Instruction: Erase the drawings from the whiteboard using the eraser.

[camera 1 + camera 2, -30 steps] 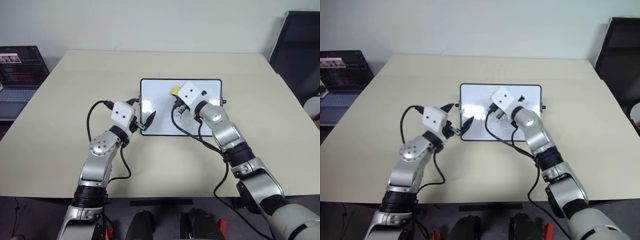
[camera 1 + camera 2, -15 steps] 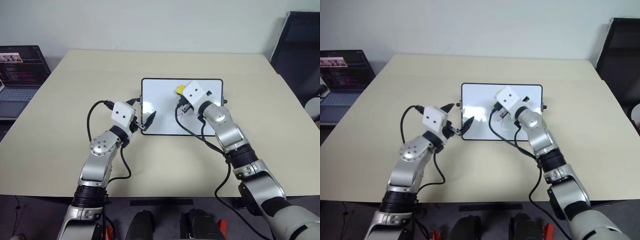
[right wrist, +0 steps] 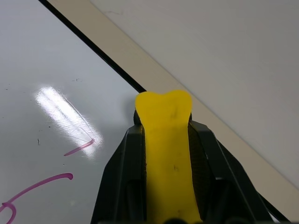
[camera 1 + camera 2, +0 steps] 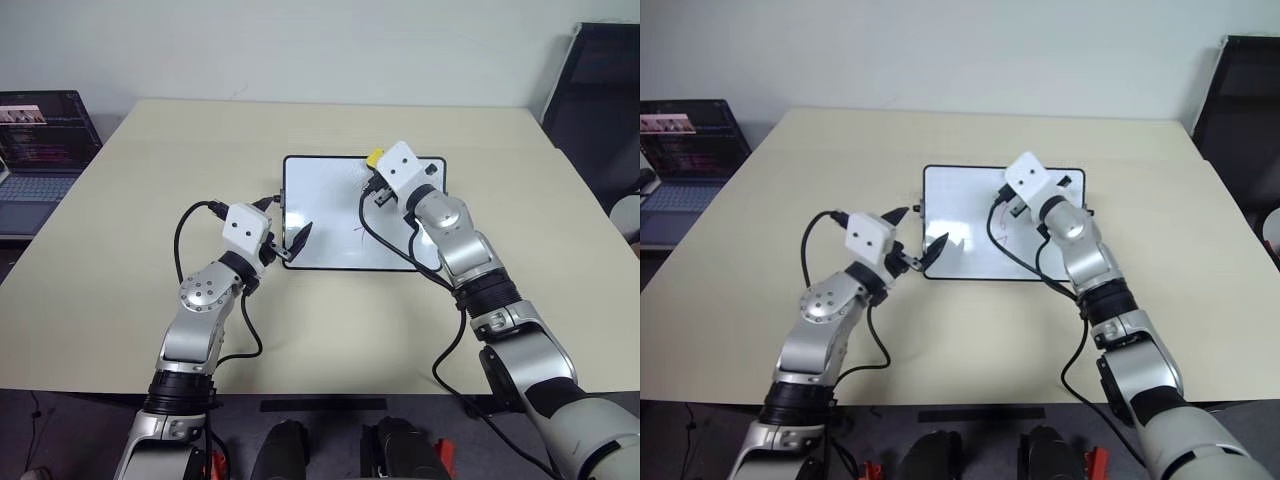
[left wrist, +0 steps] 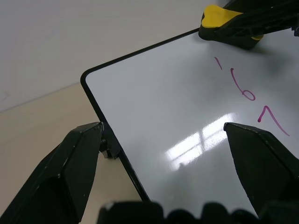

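Glossy whiteboard point(image 4: 330, 215), black-framed (rounded corners); right gripper point(image 3: 164, 116) pinches yellow eraser point(image 3: 167, 154).

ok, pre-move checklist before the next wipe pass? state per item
1. Eraser gripped in right pincer: ok, its fingers are closed on it.
2. Eraser over the whiteboard: ok, near the far edge.
3. Eraser touching the surface: cannot tell.
4. Left pincer bracing the board: ok, open, with its fingers on either side of the board's near left edge.
5. Drawings cleared: not ok, a 6, a 7 and a stray stroke remain.
6. Eraser on the marks: not ok, it sits beyond them.
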### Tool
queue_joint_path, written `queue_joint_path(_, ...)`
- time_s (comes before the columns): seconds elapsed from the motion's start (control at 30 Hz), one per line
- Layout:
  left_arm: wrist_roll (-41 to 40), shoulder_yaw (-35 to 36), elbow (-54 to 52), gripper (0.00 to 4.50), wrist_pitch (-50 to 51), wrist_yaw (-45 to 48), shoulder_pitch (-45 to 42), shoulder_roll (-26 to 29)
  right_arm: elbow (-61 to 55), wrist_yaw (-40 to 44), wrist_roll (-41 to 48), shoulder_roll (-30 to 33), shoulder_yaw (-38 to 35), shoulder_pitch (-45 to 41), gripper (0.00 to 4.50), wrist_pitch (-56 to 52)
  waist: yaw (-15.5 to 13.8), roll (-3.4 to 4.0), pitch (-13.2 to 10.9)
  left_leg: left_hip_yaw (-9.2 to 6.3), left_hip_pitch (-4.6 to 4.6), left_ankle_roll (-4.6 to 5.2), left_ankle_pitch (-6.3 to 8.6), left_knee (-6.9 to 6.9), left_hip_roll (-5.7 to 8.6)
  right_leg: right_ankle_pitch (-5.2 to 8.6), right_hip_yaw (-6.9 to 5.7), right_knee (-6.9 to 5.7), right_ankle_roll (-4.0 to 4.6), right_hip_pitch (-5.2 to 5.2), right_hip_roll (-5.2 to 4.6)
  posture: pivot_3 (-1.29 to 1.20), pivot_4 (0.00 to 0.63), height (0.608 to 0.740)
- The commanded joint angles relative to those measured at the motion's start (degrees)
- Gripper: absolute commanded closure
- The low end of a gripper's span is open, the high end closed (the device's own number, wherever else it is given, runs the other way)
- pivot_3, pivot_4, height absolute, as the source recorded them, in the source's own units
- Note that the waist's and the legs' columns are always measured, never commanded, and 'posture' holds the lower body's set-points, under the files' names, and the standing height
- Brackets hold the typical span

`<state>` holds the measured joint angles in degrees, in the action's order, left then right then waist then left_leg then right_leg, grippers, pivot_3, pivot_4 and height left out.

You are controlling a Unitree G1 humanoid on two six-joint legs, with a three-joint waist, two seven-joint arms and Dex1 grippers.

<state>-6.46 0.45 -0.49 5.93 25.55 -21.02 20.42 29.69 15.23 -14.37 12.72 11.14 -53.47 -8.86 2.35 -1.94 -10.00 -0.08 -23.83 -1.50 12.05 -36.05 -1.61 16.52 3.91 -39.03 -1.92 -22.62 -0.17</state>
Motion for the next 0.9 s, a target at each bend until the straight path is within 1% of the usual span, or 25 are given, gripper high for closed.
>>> queue_joint_path(0.03, -0.2, 1.0, -2.7, 0.0, -0.4, -0.4, -1.0, 0.4, -2.8, 2.5, -0.3, -0.1, 1.6, 2.1, 3.59, -1.1, 0.0, 0.0, 0.0, 0.0, 0.0, 0.0, 0.0, 0.0, 0.0, 0.0, 0.0, 0.0, 0.0, 0.0, 0.0, 0.0, 0.15, 0.74)
queue_joint_path(0.37, -0.1, 1.3, -2.4, 0.0, -0.5, -0.6, -1.2, 0.6, -9.1, 5.3, -1.7, 0.5, 4.3, 7.4, 3.59, -4.4, 0.2, -0.01, 0.0, -0.02, 0.04, 0.0, 0.0, -0.02, -0.01, 0.0, 0.0, -0.02, 0.0, 0.03, 0.0, 0.0, 0.15, 0.74)
queue_joint_path(0.7, 0.0, 1.2, -2.3, 0.0, -0.5, -0.8, -1.1, 0.4, -9.2, 5.6, -2.6, 1.4, 4.0, 7.1, 3.59, -4.7, 0.2, -0.02, 0.0, -0.02, 0.04, 0.0, 0.0, -0.02, 0.0, 0.0, -0.03, -0.01, 0.0, 0.06, 0.0, 0.0, 0.15, 0.74)
queue_joint_path(0.9, 0.0, 1.1, -2.0, 0.0, -0.7, -0.8, -1.1, 0.3, -6.7, 2.8, -2.2, 1.5, 1.9, 4.8, 3.59, -4.2, 0.1, -0.02, 0.0, -0.02, 0.05, 0.0, 0.0, -0.04, 0.01, -0.01, -0.04, -0.01, 0.0, 0.08, 0.0, 0.0, 0.15, 0.74)
